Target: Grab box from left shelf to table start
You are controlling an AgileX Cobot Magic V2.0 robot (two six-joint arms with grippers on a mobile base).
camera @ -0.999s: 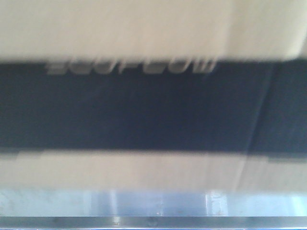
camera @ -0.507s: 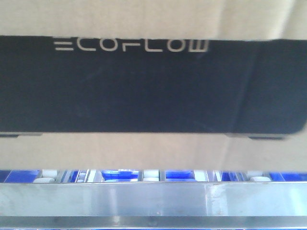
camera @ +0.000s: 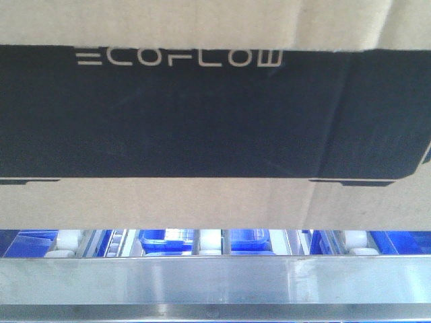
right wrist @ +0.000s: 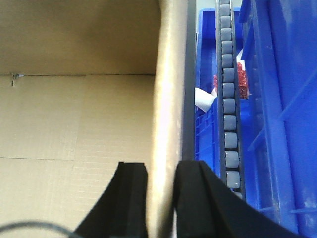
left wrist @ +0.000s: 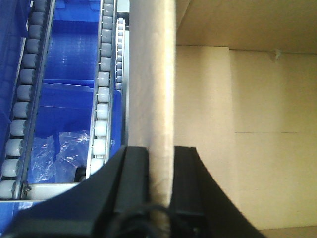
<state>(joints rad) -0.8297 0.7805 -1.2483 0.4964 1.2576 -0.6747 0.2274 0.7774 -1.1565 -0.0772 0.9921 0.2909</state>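
A brown cardboard box [camera: 202,202] with a black band and the word ECOFLOW fills the front view, its bottom edge just above the shelf's white rollers [camera: 210,242]. My left gripper [left wrist: 161,158] is shut on the box's left wall [left wrist: 151,89], one finger outside, one inside the open box. My right gripper [right wrist: 162,171] is shut on the box's right wall [right wrist: 166,99] the same way. The box's bare cardboard floor shows in both wrist views.
A metal shelf rail [camera: 215,279] runs across the bottom of the front view. Blue bins [left wrist: 69,59] and roller tracks [left wrist: 101,99] lie left of the box; blue bins [right wrist: 277,99] and a roller track [right wrist: 229,99] lie right.
The box has risen in the front view: its bottom edge now clears the rollers and more blue shows beneath it. The view has sharpened from blurred.
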